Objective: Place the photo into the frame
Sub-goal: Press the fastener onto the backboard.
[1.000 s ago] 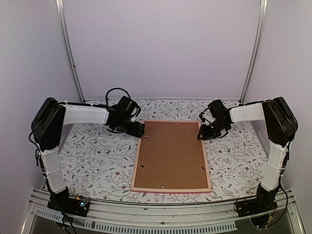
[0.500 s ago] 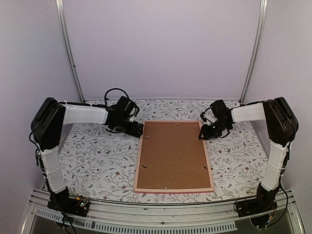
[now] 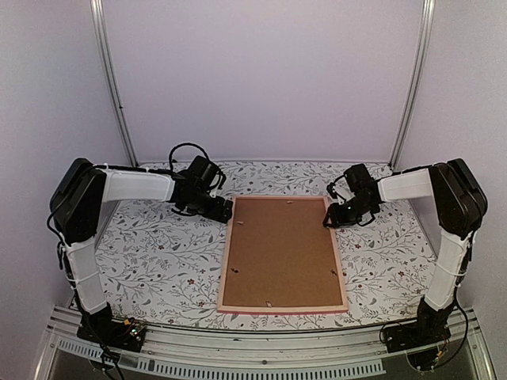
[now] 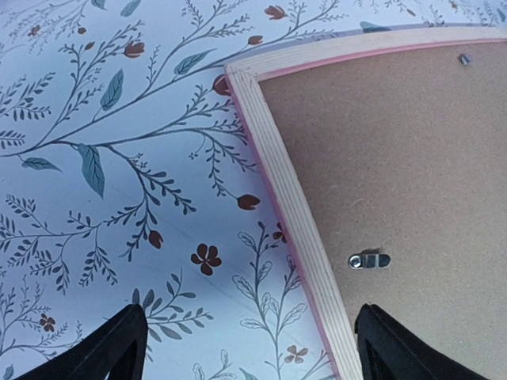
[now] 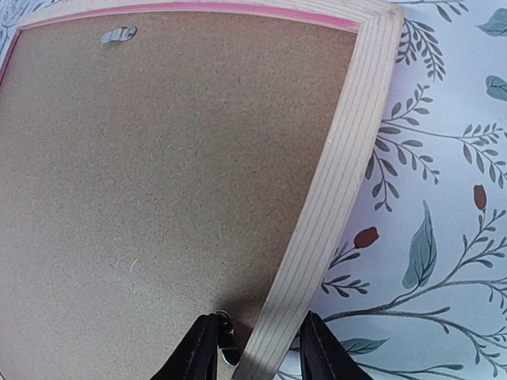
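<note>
Left hand (image 4: 249, 317) low, spread wide, right hand (image 5: 259, 321) low, narrowly parted

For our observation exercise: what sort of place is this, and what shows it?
Likely a robotics lab test booth, not a home: a left arm and right arm bolted to a metal rail, plain pale walls with aluminium posts, and one frame lying back-up on a floral tablecloth.

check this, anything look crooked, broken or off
Nothing is damaged or spilled. The frame lies flat and fairly square, back side up, with the brown backing board filling it, so no photo can be seen. The right gripper straddles its right rail near the far corner.
</note>
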Robot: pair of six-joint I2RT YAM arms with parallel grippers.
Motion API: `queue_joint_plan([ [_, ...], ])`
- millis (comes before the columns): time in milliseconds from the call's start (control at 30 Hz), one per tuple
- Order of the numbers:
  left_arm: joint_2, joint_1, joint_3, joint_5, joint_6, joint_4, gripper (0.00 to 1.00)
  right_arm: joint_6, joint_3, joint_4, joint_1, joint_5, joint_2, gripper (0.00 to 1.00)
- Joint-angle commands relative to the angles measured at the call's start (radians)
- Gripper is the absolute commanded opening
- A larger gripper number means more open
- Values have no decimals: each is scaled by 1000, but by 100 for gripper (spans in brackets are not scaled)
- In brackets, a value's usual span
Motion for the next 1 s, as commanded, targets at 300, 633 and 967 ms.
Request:
queue_joint_plan([
  [300,8,11,-23,25,-16,6,94,-10,-83,-21,-52,-29,-6,35],
  [633,9,11,-21,28,-14,9,94,33,-79,1,-119,-172,-55,42],
  [967,28,14,1,30,-5,3,94,21,-78,-19,-121,-127,-37,42],
])
